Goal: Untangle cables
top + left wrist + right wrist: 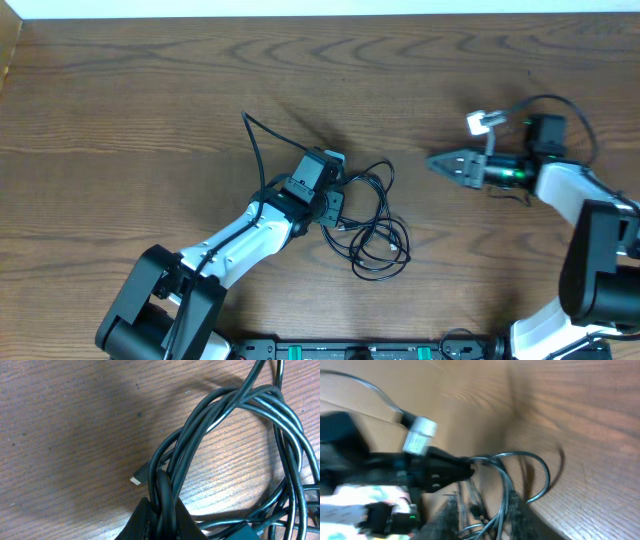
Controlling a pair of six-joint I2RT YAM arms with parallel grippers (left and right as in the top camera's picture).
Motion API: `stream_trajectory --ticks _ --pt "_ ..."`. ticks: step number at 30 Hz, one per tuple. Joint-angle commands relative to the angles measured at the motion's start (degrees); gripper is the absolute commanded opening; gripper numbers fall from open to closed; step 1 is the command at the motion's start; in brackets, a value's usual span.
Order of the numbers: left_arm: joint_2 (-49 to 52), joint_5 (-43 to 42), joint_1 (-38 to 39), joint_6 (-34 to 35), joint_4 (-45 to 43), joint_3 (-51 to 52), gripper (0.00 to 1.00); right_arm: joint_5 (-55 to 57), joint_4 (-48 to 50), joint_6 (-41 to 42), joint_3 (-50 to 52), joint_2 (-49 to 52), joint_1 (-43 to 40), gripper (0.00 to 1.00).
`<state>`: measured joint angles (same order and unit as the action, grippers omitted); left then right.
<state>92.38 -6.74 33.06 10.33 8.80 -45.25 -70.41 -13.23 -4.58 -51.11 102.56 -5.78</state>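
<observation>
Closest to your left wrist camera, the cables [186, 442] (all black in this view) loop in a loose bundle. One bend passes straight between the fingertips of your left gripper [160, 504], which is clamped tight on it. Just ahead of those fingertips a small plug [141, 474] lies on the wooden table [60, 435]. Your right gripper [438, 162] hovers with the tangle well ahead of its fingertips, touching no cord. Its fingers are parted (though its own view is blurred).
</observation>
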Motion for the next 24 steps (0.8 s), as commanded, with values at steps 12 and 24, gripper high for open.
stream_trajectory --ticks 12,24 --pt "0.11 -0.11 -0.24 0.04 0.15 0.04 0.08 38.07 7.93 55.32 -0.94 -1.20 22.32 0.42" --pt "0.11 -0.13 -0.24 0.04 0.17 0.04 0.08 50.45 17.53 69.13 -0.94 1.05 29.55 0.36"
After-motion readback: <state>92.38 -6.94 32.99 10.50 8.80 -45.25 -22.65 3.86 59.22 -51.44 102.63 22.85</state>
